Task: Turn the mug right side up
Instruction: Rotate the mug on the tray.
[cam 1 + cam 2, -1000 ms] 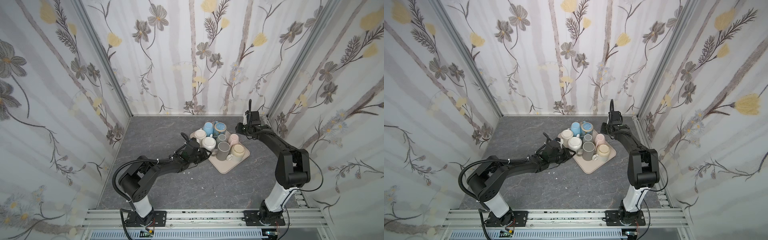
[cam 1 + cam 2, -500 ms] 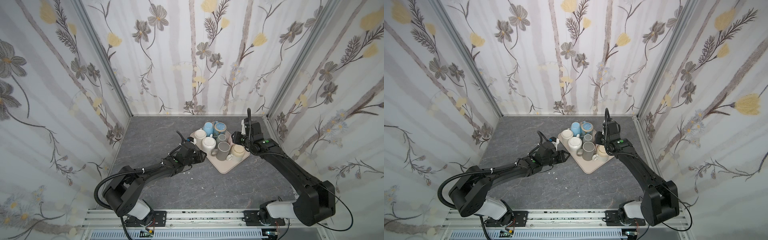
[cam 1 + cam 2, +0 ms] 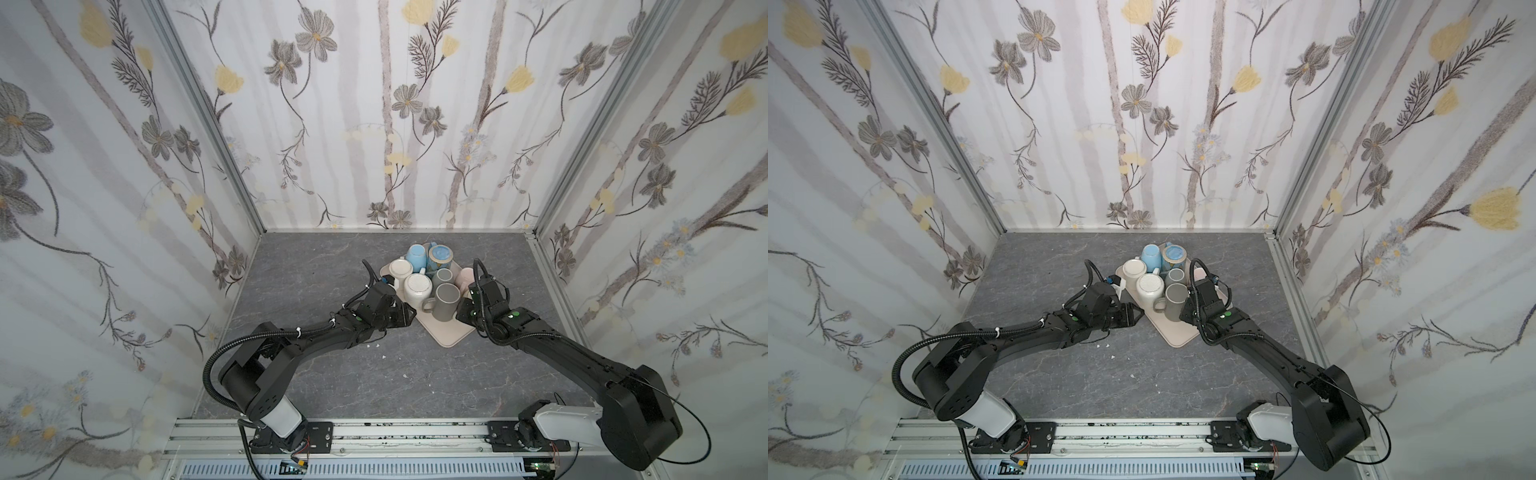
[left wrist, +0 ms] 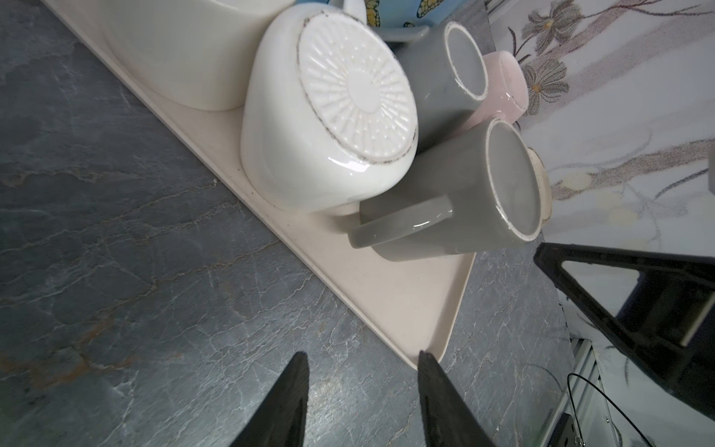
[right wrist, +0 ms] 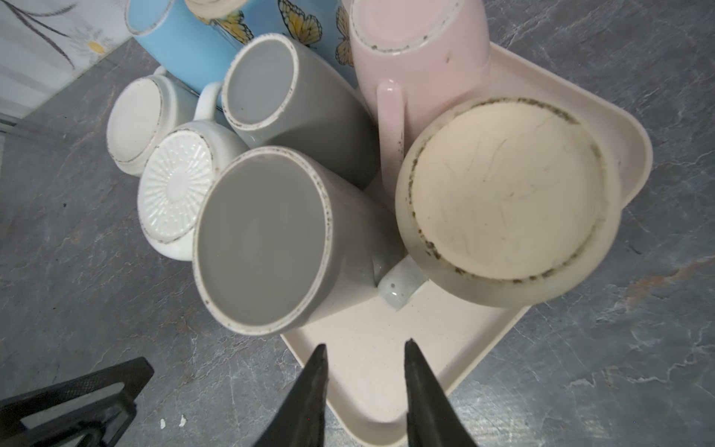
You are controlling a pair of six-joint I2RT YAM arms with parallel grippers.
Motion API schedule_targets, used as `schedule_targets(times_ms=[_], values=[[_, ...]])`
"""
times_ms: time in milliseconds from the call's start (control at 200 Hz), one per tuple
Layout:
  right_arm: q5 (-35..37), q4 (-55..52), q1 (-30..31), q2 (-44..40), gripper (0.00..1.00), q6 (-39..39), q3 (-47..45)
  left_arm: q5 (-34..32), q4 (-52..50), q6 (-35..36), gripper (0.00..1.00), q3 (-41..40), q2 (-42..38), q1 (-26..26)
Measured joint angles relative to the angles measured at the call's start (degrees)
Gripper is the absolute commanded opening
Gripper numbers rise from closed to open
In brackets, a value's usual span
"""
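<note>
Hovering my right gripper [image 5: 365,344] over the tray [image 5: 445,333] with jaws parted and empty, upside-down cream mug [image 5: 507,189] just ahead; left gripper [image 4: 361,353] likewise parted, empty, tray's corner just ahead.

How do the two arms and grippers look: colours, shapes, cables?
Both the left arm and the right arm are black, each with a white link at the base and a small green dot near the wrist. A ribbed black hose loops beside the left one; a black cable arcs at the right wrist. The left gripper and right gripper have black, tapering fingers.
</note>
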Motion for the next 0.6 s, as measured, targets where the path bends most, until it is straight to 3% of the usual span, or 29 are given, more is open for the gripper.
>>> schedule_targets(times_ms=[300,600], values=[[2.03,2.03,-0.07,8.37,0.40,0.57,1.40,-0.02,-0.17,0.42,0.47,-1.20,-1.53,0.00],[4.09,2.51,-0.96,11.32,0.38,0.55,1.51,-0.24,-1.27,1.46,0.48,-1.66,-2.32,0.26]])
